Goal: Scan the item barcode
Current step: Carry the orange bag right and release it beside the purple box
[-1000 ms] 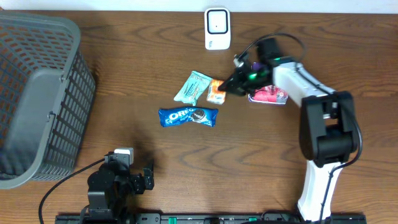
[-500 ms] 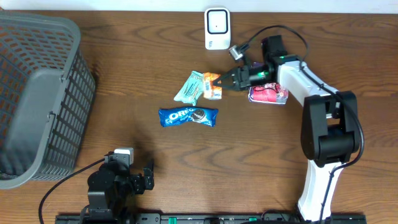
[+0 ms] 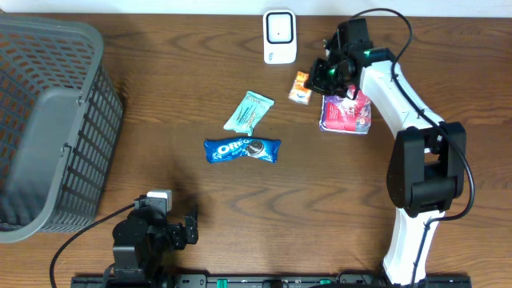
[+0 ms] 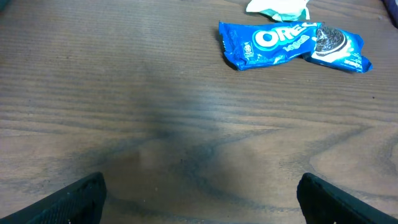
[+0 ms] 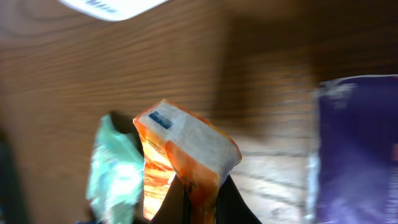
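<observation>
Tabletop point(image 3: 160, 96): orange packet point(image 3: 301, 88) shifted nearer scanner point(image 3: 279, 36).

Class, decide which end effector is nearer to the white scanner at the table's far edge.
Right. The right end effector, shut on the orange packet, is close beside the scanner; the left end effector, open, is far off, beyond the blue cookie pack.

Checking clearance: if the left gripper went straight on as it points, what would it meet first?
Probably bare table; the Oreo pack lies farther ahead, slightly right, though depth is unclear.
</observation>
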You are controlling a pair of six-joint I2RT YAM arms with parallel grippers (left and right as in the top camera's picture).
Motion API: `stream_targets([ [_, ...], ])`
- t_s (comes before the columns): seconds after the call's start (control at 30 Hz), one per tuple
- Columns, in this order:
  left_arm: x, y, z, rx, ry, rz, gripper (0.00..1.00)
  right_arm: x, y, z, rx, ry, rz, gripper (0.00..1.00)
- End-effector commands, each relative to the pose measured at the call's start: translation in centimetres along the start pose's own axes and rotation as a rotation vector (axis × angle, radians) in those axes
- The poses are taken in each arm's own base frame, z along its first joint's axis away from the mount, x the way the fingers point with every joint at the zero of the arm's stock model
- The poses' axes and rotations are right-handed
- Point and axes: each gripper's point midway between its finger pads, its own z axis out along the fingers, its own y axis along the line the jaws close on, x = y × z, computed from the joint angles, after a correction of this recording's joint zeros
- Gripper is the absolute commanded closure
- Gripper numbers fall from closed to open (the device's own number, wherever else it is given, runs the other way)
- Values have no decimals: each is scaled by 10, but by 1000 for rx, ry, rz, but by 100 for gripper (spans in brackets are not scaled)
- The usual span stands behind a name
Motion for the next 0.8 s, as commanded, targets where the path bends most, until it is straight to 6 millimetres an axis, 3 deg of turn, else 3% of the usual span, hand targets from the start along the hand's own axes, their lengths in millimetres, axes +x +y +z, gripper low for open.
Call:
stream_targets([
  [0.0,6,-2,0,13,20,16,2,4,-20,12,94,-20,-60,99],
  [0.13,6,-2,0,13,20,16,2,8,-39,14,125,10,-71,99],
  [0.37,6,-2,0,13,19,16,2,15,-111,-6,361,64,-77,99],
  [0.43,6,-2,0,13,20,16,2,13,-120,-11,368,80,-125,99],
  [0.63,6,-2,0,13,20,16,3,9,-136,-19,365,101,-203,99],
  [0.77,6,-2,0,13,20,16,2,17,-123,-18,272,150,-274,99],
])
